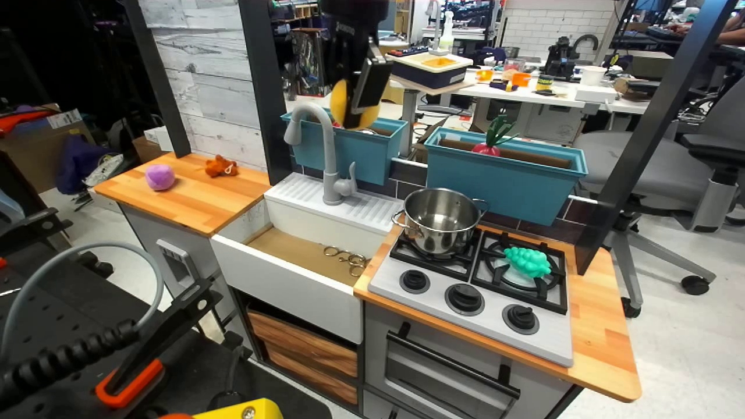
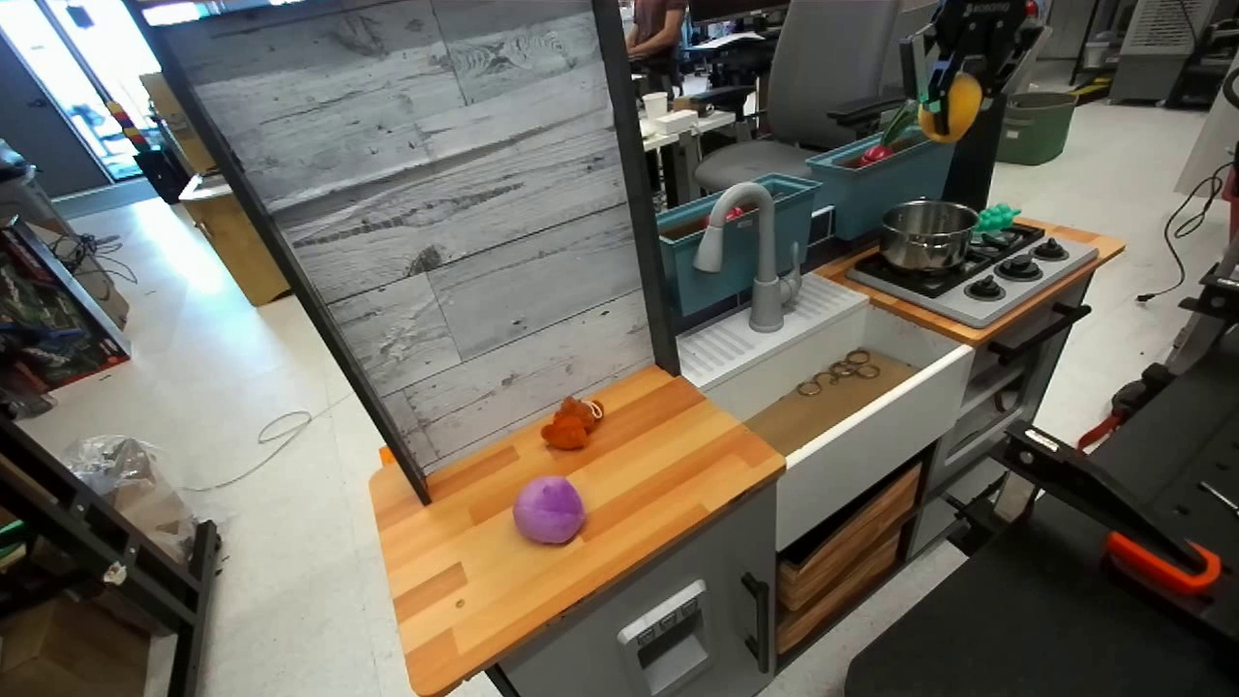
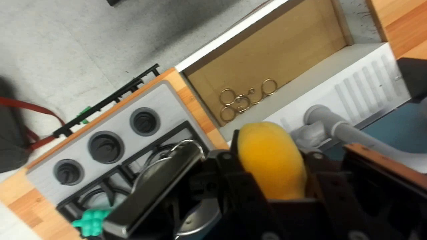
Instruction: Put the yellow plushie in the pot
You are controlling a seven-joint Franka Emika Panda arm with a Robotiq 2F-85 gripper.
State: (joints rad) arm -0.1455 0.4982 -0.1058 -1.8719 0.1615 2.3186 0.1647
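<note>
The yellow plushie [image 3: 271, 163] is a soft, rounded toy held between the two fingers of my gripper [image 3: 269, 146] in the wrist view. In an exterior view, the gripper [image 1: 353, 107] holds the plushie [image 1: 339, 99] high in the air, above the sink's faucet and a blue planter. It is also seen held in an exterior view [image 2: 958, 106]. The pot [image 1: 441, 238] is a shiny steel pot standing upright on the left rear burner, lower than the gripper. It also shows in an exterior view [image 2: 926, 242]. In the wrist view the pot [image 3: 200, 218] is partly hidden behind the gripper's left finger.
A grey faucet [image 1: 332, 157] rises behind the white sink [image 1: 279, 267], which holds several metal rings. Blue planters [image 1: 500, 174] stand behind the counter. A green toy [image 1: 527, 262] lies on the right burner. A purple toy [image 2: 549, 510] and an orange-red toy [image 2: 571, 424] lie on the wooden counter.
</note>
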